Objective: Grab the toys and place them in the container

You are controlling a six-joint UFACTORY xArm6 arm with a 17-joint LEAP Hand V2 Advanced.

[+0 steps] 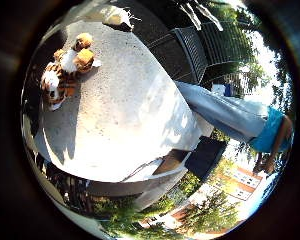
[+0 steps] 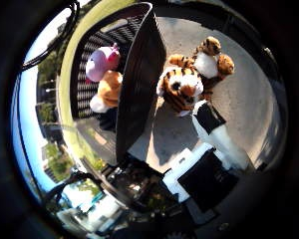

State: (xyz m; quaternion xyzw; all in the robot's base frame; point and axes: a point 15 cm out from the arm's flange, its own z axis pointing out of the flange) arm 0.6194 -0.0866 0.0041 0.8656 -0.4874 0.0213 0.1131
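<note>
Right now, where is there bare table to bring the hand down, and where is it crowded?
The table is bare across its wide middle, from the tiger out to the far edge. It is crowded where the tiger lies right beside the basket. The basket already holds a pink toy and an orange toy, with some floor bare.

Plush toys, slatted plastic basket, gritty stone tabletop

The orange, black and white striped plush tiger point(image 2: 182, 87) looks soft and fuzzy, a matt pile cloth, as do the pink plush toy point(image 2: 102, 62) and the orange-and-white plush toy point(image 2: 108, 89) lying in the dark slatted plastic basket point(image 2: 139, 74), whose ribbed wall has a dull sheen. The pale grey round tabletop point(image 1: 125, 115) looks like speckled, rough, matt stone or concrete. The white and black robot hand point(image 2: 217, 132) appears hard, smooth plastic.
</note>
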